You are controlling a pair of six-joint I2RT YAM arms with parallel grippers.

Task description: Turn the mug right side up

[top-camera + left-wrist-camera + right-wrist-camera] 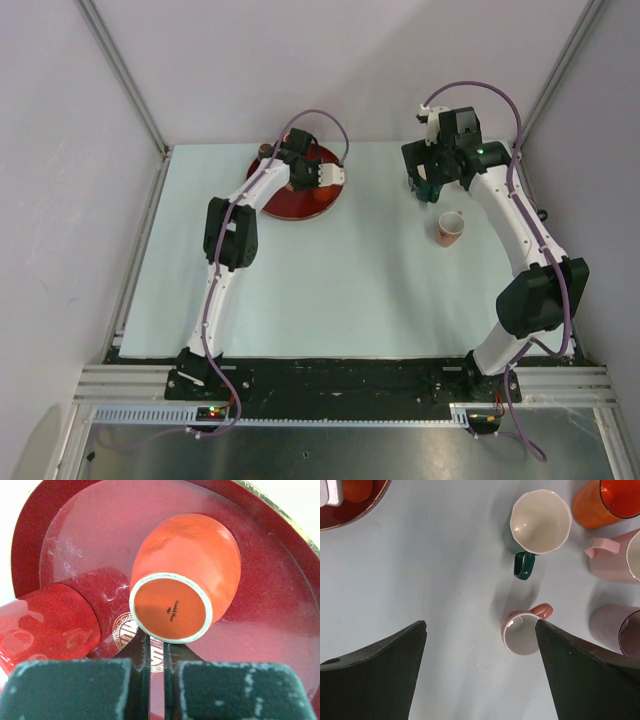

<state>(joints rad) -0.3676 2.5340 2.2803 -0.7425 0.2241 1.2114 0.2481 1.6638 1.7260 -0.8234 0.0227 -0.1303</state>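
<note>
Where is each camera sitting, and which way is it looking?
Top external: above and behind the bases, looking down on the table; left arm and right arm show whole.
Left wrist: on the left arm, looking down at the orange mug, base toward the camera, on the red plate; its shut left gripper shows below.
Right wrist: on the right arm, looking down at the small pink mug and green mug; its open right gripper frames them.
Shared: the plate shows in all three; the pink mug in top and right wrist.

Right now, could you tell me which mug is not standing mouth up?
The orange mug on the red plate: it shows its base, whereas the green mug and small pink mug show open mouths.
</note>
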